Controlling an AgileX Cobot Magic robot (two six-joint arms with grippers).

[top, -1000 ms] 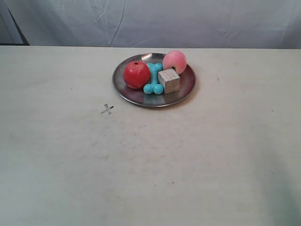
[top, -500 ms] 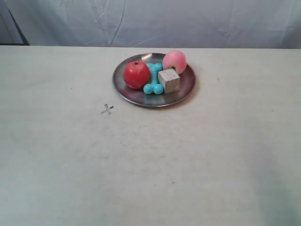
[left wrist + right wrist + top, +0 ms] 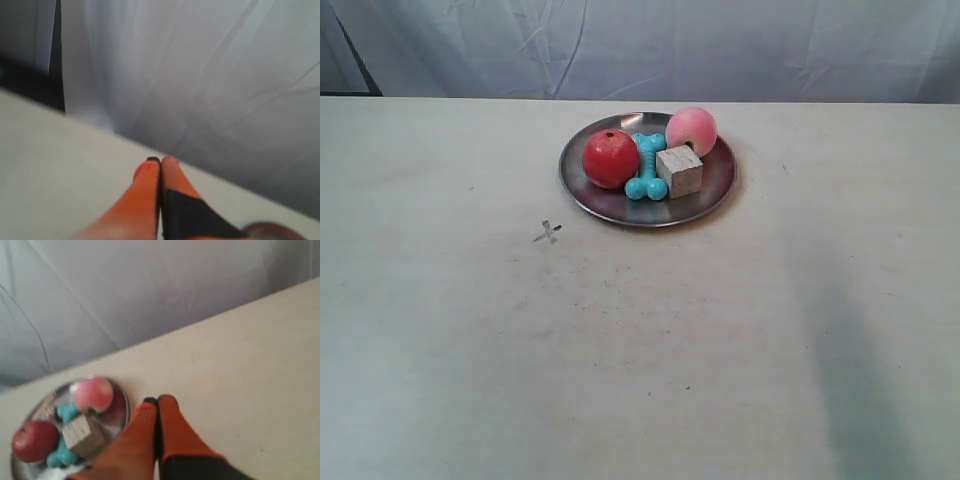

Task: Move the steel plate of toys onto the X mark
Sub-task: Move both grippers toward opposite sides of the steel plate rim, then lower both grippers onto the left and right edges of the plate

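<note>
Scanning from exterior view's left: X mark uncovered on table. Steel plate near it, apart, farther back and rightward. Plate carries red ball, turquoise bone, wooden cube, pink ball, all crowded together, raised rim penning them in. My left gripper pinched closed, empty, facing curtain. Right gripper closed on nothing, aimed near plate rim. I judge it must open before taking rim.

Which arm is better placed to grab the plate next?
Probably right. The right tool, shut, is still well away from the steel plate, with the toys in its view. The left tool, also shut, faces the curtain, showing no clear plate.
</note>
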